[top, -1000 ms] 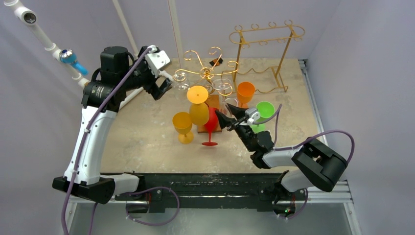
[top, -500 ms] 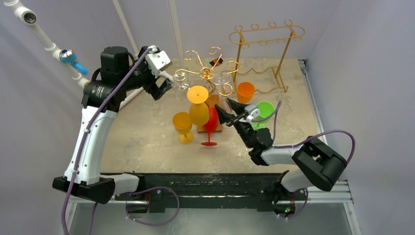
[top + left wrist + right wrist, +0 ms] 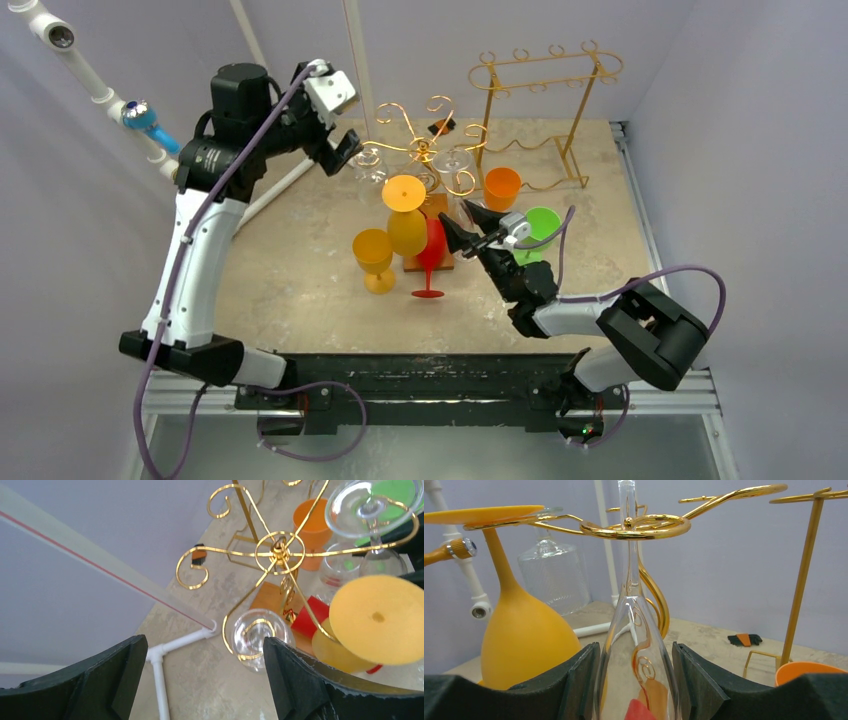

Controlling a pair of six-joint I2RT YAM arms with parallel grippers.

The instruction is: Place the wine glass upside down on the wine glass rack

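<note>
Spiral rack (image 3: 425, 140) plus tall rack (image 3: 545, 75), two yellow glasses (image 3: 406, 228), one each of red glass (image 3: 432, 250), orange cup (image 3: 501, 187), green cup (image 3: 543, 222). Right pincer (image 3: 634, 680) has the wine glass (image 3: 631, 630) gripped upside down, stem in a spiral rack loop; left pincer (image 3: 200, 680) wide, empty.

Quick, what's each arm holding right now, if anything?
Left end effector: open, holding nothing.
Right end effector: closed on the upside-down clear wine glass.
</note>
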